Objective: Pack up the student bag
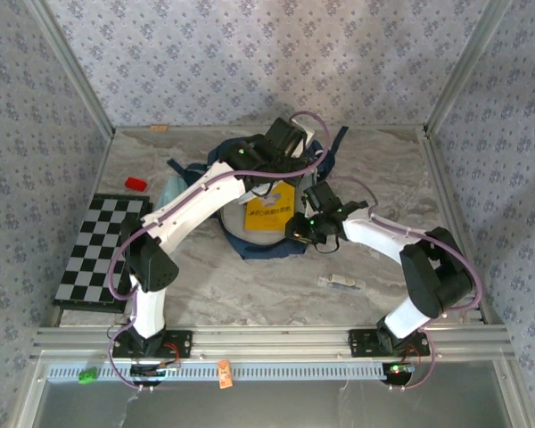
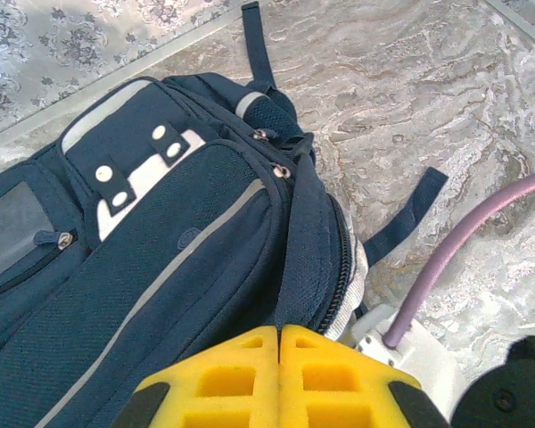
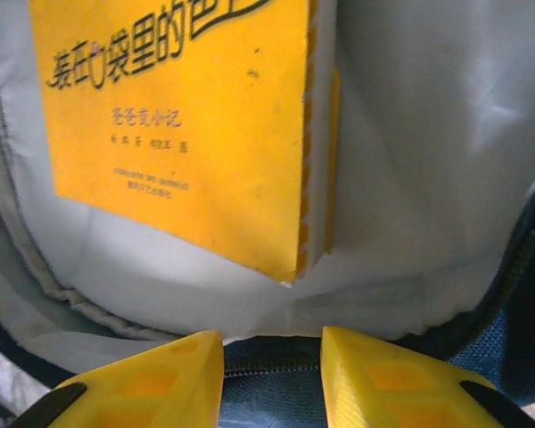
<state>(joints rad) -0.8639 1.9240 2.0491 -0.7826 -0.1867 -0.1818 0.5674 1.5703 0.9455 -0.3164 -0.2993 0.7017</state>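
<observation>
The student bag (image 1: pixel 254 248) lies open at the middle back of the table, its pale lining (image 3: pixel 428 134) facing up. A yellow book (image 1: pixel 269 207) with dark print lies inside on that lining (image 3: pixel 178 116). My left gripper (image 1: pixel 276 176) is over the bag's far side. In the left wrist view it (image 2: pixel 278 328) is shut on a fold of the bag's navy flap (image 2: pixel 187 250) beside the zipper. My right gripper (image 1: pixel 296 227) is at the bag's near right rim. Its fingers (image 3: pixel 272 343) are open astride the navy zipper edge, just below the book's corner.
A black-and-white checkered mat (image 1: pixel 102 250) lies at the left edge, with a small red object (image 1: pixel 135 184) behind it. A small clear packet (image 1: pixel 341 283) lies on the marble in front of the bag. Dark straps (image 2: pixel 410 209) trail from the bag toward the back wall.
</observation>
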